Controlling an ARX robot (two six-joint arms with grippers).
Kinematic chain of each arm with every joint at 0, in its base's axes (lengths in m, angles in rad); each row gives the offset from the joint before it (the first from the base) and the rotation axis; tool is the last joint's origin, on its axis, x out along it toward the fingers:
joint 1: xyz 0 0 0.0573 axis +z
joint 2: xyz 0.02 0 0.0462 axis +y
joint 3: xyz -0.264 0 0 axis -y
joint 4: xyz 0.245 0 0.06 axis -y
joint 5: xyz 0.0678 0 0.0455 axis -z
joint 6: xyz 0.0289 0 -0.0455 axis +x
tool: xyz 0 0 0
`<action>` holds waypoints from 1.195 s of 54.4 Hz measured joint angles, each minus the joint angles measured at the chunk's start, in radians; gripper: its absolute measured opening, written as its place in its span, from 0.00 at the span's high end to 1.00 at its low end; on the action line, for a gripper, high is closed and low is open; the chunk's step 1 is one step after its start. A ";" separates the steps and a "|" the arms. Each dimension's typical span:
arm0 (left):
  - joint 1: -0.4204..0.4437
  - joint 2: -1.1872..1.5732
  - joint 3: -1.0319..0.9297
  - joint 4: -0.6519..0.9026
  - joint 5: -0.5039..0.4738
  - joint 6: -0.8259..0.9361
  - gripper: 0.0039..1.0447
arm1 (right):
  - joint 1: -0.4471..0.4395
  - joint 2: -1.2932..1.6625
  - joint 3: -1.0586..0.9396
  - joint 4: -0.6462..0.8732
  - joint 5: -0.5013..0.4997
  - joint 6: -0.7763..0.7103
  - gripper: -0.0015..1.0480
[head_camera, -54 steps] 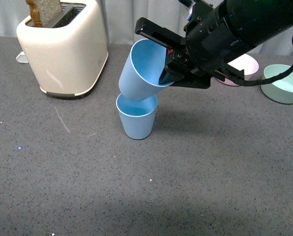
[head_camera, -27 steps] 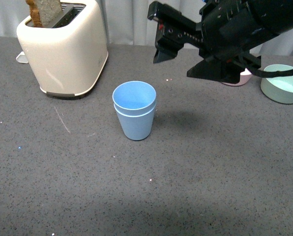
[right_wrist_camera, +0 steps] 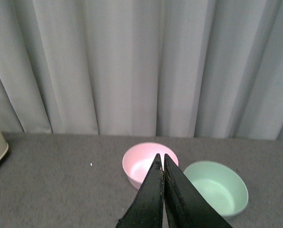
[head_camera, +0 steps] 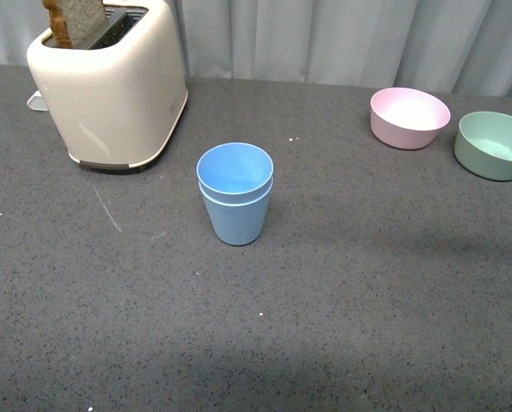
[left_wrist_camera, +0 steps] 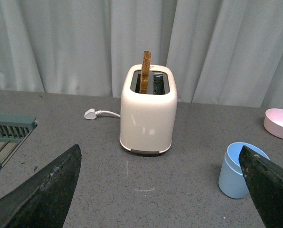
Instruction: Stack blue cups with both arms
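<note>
The two blue cups [head_camera: 235, 192] stand nested, one inside the other, upright in the middle of the grey table in the front view. They also show in the left wrist view [left_wrist_camera: 238, 170], partly behind one finger. Neither arm shows in the front view. My left gripper [left_wrist_camera: 163, 190] is open and empty, its black fingers [left_wrist_camera: 49, 190] wide apart, well back from the cups. My right gripper [right_wrist_camera: 160, 164] is shut on nothing, its tips over the pink bowl's near rim in its own view, away from the cups.
A cream toaster [head_camera: 110, 81] with a slice of bread stands at the back left; it also shows in the left wrist view [left_wrist_camera: 148, 116]. A pink bowl [head_camera: 409, 118] and a green bowl [head_camera: 495, 144] sit at the back right. A grey curtain hangs behind the table.
The right arm let the upper cup drop into the lower one, then drew up and back out of the front view. The cups now stand nested and alone.
</note>
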 joint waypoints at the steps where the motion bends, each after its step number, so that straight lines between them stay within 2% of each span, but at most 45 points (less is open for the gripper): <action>1: 0.000 0.000 0.000 0.000 0.000 0.000 0.06 | -0.006 -0.011 -0.019 -0.002 -0.008 -0.002 0.99; 16: 0.000 0.000 0.000 0.000 -0.001 0.000 0.06 | -0.077 -0.216 -0.180 -0.048 -0.086 -0.005 0.99; 39: 0.000 0.000 0.000 0.000 -0.001 0.000 0.06 | -0.154 -0.527 -0.318 -0.229 -0.159 -0.005 0.99; 43: 0.000 0.000 0.000 0.000 -0.001 0.000 0.06 | -0.215 -0.613 -0.339 -0.292 -0.233 -0.006 0.99; 65: 0.000 0.000 0.000 0.000 -0.001 0.000 0.06 | -0.237 -0.927 -0.381 -0.557 -0.239 -0.005 0.99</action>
